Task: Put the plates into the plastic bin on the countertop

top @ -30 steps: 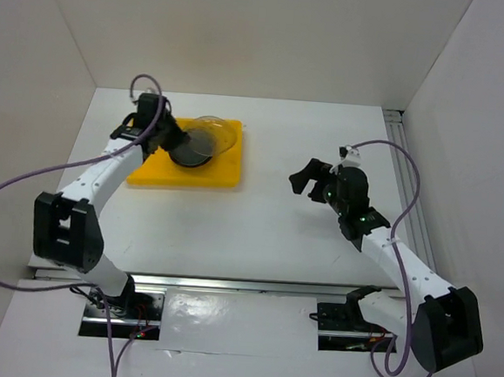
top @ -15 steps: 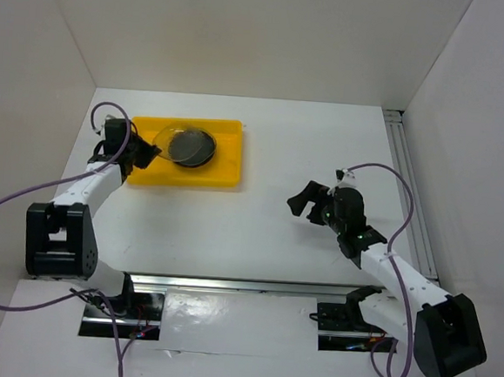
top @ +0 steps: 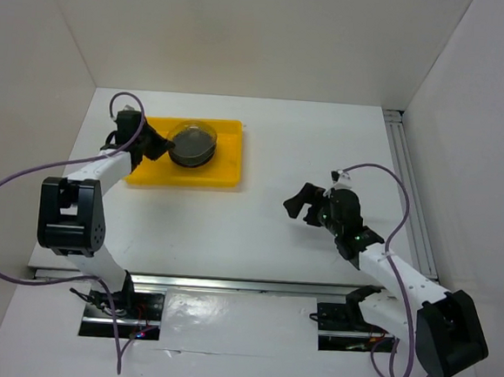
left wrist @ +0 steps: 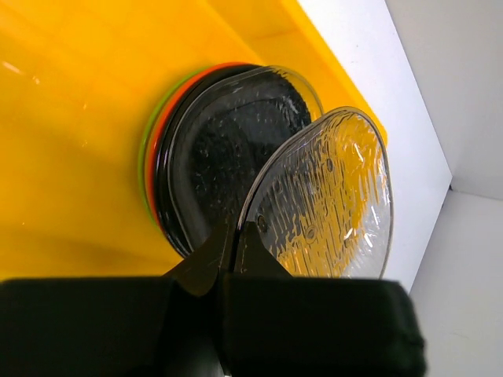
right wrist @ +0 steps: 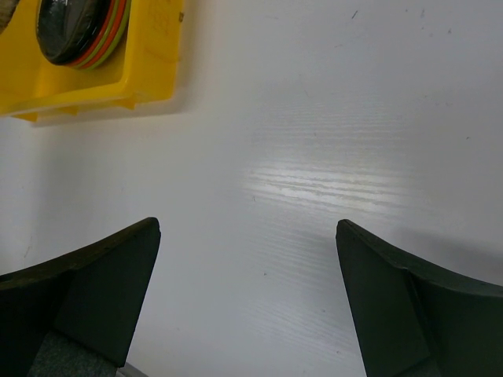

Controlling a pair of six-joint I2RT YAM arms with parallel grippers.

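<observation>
1. The stack of plates [left wrist: 196, 169], black over orange and lime-green, lay inside the plastic bin [left wrist: 71, 118], and one clear oblong dish seemed to lie on top.
2. The left claw [left wrist: 236, 234] was pinched shut on the rim of a second clear oblong plate [left wrist: 330, 196], held tilted just above the stack. I judged that only its release remained.
3. The right claw [right wrist: 247, 228] hung wide open and empty over the bench [right wrist: 314, 118], well apart from the bin.
4. The bin's raised rim stood close beside the stack, but the yellow floor on the other side gave free room.
</observation>
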